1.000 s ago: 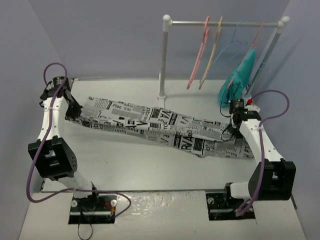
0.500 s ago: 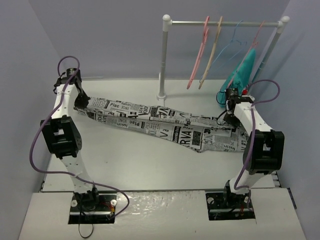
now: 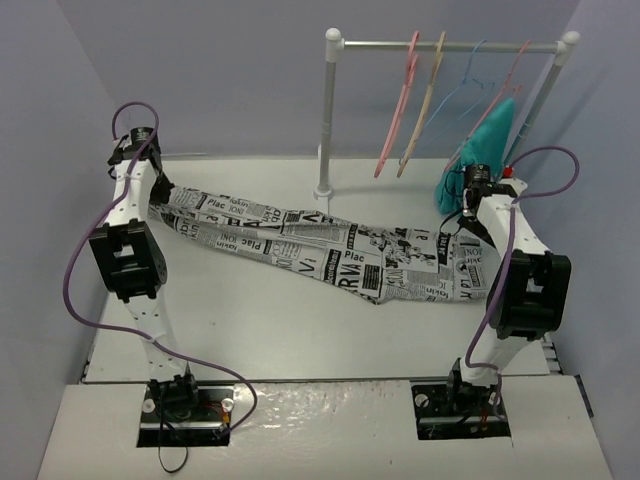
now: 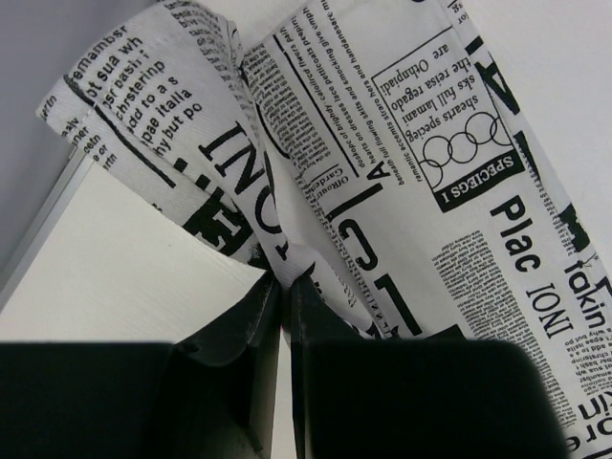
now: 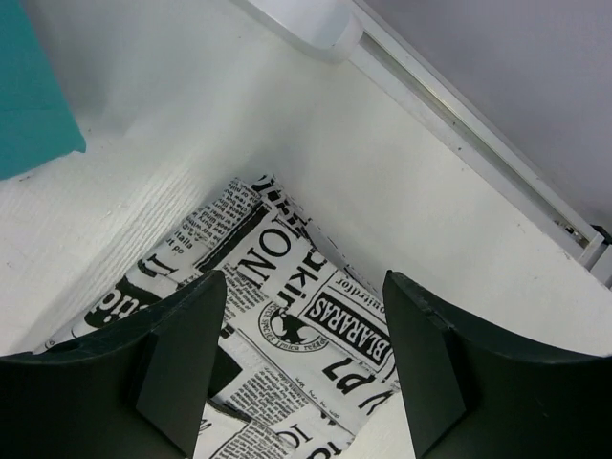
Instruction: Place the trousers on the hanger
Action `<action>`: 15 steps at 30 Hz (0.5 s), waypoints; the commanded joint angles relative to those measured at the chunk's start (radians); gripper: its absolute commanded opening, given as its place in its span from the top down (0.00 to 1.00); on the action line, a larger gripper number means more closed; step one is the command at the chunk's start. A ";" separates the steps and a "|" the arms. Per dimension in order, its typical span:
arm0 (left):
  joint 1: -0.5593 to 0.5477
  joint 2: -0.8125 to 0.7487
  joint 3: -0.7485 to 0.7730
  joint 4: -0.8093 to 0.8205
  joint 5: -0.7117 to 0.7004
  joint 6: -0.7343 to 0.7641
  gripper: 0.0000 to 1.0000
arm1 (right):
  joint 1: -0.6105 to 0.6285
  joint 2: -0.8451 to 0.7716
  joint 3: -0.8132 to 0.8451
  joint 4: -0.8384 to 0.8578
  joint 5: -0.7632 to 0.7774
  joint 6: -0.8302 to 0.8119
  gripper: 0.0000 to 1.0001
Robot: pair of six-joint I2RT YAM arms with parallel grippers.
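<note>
Nearest you, past the arm bases, the white surface [image 3: 300,330] lies bare across its width up to the front edge of the trousers [image 3: 330,255]. That strip is your open room.

The trousers stretch flat from left-rear to right. Their nearest edge sits right of centre.

- **Left end effector** [image 4: 284,282]: clenched on a bunched fold at the trousers' left end. It is close to the surface's left edge, where the wall begins.
- **Right end effector** [image 5: 304,287]: released, fingers spread wide above the trousers' right end. The cloth lies flat beneath, and its corner stops short of the surface's raised rim.

A teal garment [image 3: 485,150] hangs just behind your right arm.

Far back, the rack rail [image 3: 445,46] carries the pink hanger [image 3: 398,110], with a tan hanger [image 3: 425,105] just beside it and then a blue wire hanger [image 3: 472,82]. The pink hanger is well apart from the trousers, with free air beneath it down to the surface.
</note>
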 commanded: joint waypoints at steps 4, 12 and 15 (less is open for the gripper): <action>-0.001 0.041 0.170 0.008 -0.031 0.038 1.00 | 0.020 -0.215 -0.136 0.104 -0.143 -0.020 0.37; 0.009 0.210 0.399 -0.040 -0.042 0.042 1.00 | 0.023 -0.329 -0.315 0.175 -0.262 -0.027 0.38; 0.020 0.252 0.428 0.007 -0.038 0.050 0.91 | 0.025 -0.356 -0.348 0.187 -0.289 -0.047 0.38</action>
